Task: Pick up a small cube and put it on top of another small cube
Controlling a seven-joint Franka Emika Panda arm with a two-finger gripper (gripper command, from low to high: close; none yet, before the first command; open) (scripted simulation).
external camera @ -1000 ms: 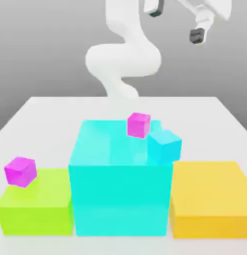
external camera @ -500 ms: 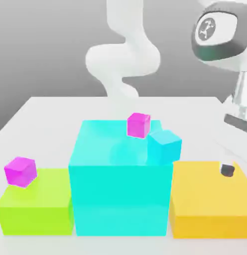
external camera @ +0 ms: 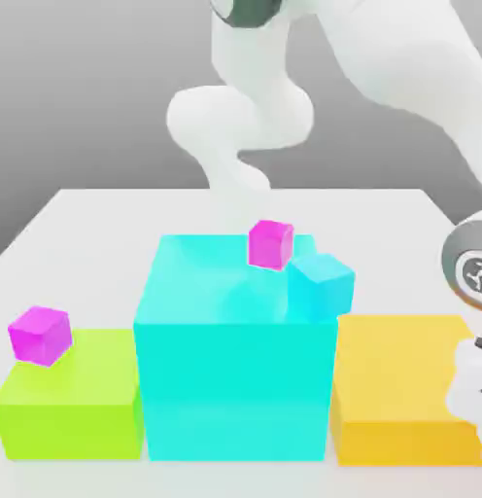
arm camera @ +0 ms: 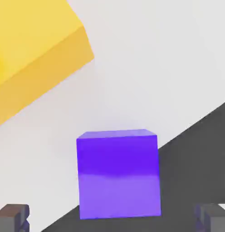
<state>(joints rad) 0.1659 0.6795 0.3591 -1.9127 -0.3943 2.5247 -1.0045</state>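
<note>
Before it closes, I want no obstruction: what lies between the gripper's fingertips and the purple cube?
In the hand view the open gripper straddles the purple cube; only bare white table or dark grey area shows between each fingertip and the cube's sides.

White table [external camera: 99, 219]: green [external camera: 70, 394], cyan [external camera: 235, 374], yellow [external camera: 400, 389] blocks; purple cube [arm camera: 119, 174]

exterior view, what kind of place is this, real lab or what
Most likely a simulated tabletop test scene, not a real room. A plain white table stands against a flat grey backdrop, carrying flat-coloured blocks such as the big cyan block and the yellow block, with a smooth white robot arm behind.
</note>
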